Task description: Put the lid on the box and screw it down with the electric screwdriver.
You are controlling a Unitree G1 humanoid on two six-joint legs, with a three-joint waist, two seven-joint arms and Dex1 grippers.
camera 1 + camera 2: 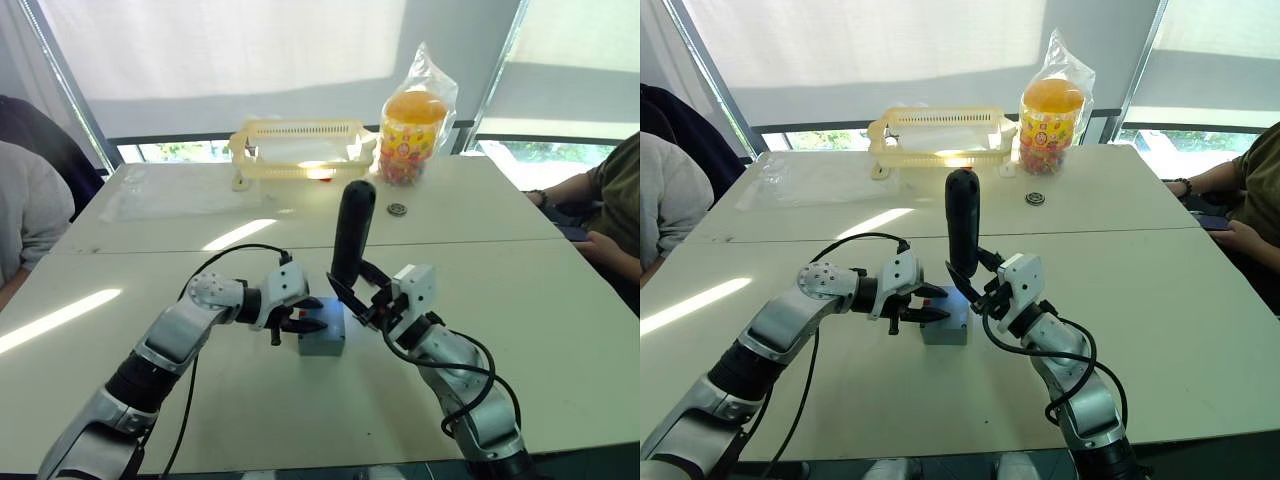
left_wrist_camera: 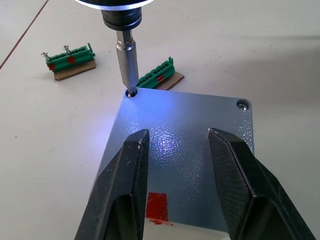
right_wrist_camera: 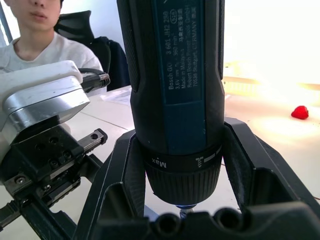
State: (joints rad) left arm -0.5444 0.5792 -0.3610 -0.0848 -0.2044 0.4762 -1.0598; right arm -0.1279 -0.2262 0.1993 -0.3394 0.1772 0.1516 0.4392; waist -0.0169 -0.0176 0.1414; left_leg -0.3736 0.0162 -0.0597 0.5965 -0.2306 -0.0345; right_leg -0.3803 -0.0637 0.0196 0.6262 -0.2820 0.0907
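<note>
White table (image 1: 560,330) holds the box (image 1: 322,340) with the lid (image 2: 185,150) on it, the left gripper (image 2: 182,187) spread over it empty, the right gripper (image 3: 180,165) clamping the upright screwdriver (image 1: 352,235), bit in a corner screw (image 2: 131,93).

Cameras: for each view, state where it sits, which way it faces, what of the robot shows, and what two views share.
Left eye view: on the head, facing forward and down over the table; both arms show, left gripper at the box.
Right eye view: the head's other eye, same scene; right gripper holds the electric screwdriver upright.
Left wrist view: looks along open jaws onto the lid, bit in a corner screw.
Right wrist view: looks along jaws clamping the screwdriver.
Shared: both wrist views show the screwdriver.
</note>
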